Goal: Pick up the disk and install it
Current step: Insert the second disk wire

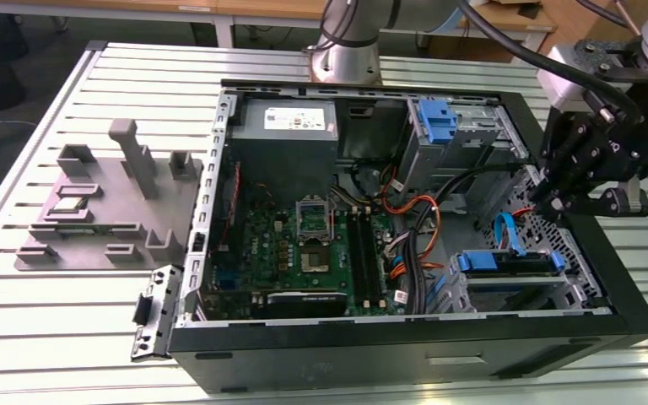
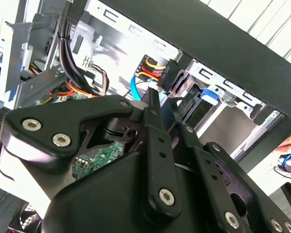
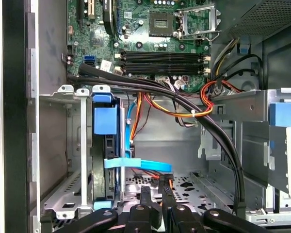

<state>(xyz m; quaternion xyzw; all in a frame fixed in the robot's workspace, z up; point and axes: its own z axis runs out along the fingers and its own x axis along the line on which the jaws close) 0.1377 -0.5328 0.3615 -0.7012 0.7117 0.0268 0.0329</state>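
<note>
Your gripper (image 1: 557, 205) hangs over the open case (image 1: 414, 354), at the exterior view's right edge, above the perforated floor by the drive cages. In the first wrist view its fingers (image 3: 144, 201) stand close together, a narrow gap between the tips and a black cable connector in it; the second wrist view has the gripper body blocking most of the scene. The disk (image 3: 105, 145) sits on edge in the lower cage (image 3: 63, 194), blue carrier frame showing; its label face is turned away and you cannot read how fully it is seated. In the exterior view you see the disk (image 1: 508, 263) only partly, behind the cage metal. A blue cable (image 3: 136, 164) crosses just beside it. Black cables (image 3: 184, 104) hide part of the motherboard (image 1: 301, 253).
</note>
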